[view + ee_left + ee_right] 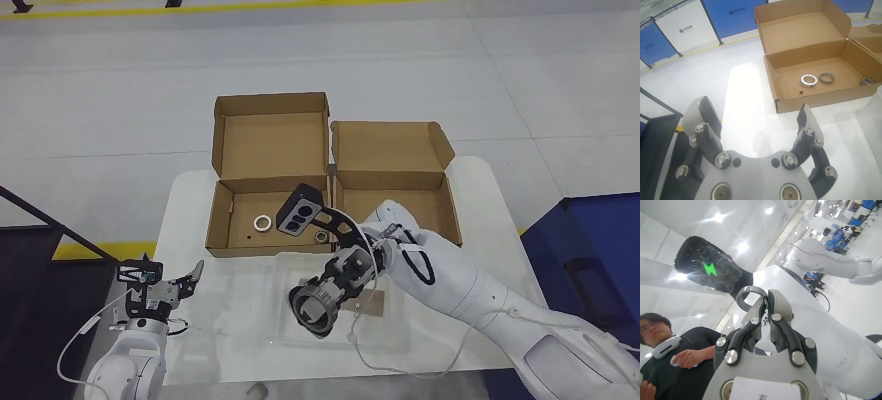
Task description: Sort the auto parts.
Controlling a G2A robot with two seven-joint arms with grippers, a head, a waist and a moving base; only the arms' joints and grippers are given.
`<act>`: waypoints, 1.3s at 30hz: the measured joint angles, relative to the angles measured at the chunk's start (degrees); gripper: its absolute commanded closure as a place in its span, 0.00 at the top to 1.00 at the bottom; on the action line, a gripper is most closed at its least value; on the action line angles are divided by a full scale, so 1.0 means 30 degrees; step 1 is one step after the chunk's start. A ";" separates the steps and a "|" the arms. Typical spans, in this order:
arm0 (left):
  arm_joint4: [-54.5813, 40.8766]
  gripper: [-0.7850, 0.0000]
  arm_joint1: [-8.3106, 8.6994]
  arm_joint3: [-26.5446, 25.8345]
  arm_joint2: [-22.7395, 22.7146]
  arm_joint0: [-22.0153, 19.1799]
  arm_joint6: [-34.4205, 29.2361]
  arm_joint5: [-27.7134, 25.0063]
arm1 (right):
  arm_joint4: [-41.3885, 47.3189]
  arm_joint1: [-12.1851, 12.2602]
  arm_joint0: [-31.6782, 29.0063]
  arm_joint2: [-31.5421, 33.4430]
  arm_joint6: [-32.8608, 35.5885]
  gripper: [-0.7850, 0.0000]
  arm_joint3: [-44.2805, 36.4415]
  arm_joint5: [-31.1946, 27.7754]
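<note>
A smooth, polished steel ring (750, 298), a thin-walled round band, is held in the air in the right end effector (767, 300). Its ribbed black pads are shut on one side of the ring's wall. In the top view that arm is over the white surface (200, 330), just in front of two cardboard boxes.

The left box (772, 75), brown corrugated card with its lid flap upright, holds four parts:
- a bright flat collar ring (808, 81) with a small hole in its side
- a duller tapered ring (826, 77) just beside the collar ring
- a dark bearing (866, 81) in the front right corner
- a tiny black screw (801, 92) lying apart from the rest

The right box (395, 185) touches the left box, and its lid is also open. A translucent plastic container (870, 117) stands in front of the boxes.

The left end effector (754, 106) is near the surface's left edge, with its fingers spread wide and nothing between them.
</note>
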 measured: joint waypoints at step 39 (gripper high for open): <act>0.0000 1.00 0.0000 0.0000 0.0000 0.0000 0.0000 0.0000 | 0.6741 -0.1803 -0.3445 -0.1683 -0.5759 0.00 -0.2972 1.5397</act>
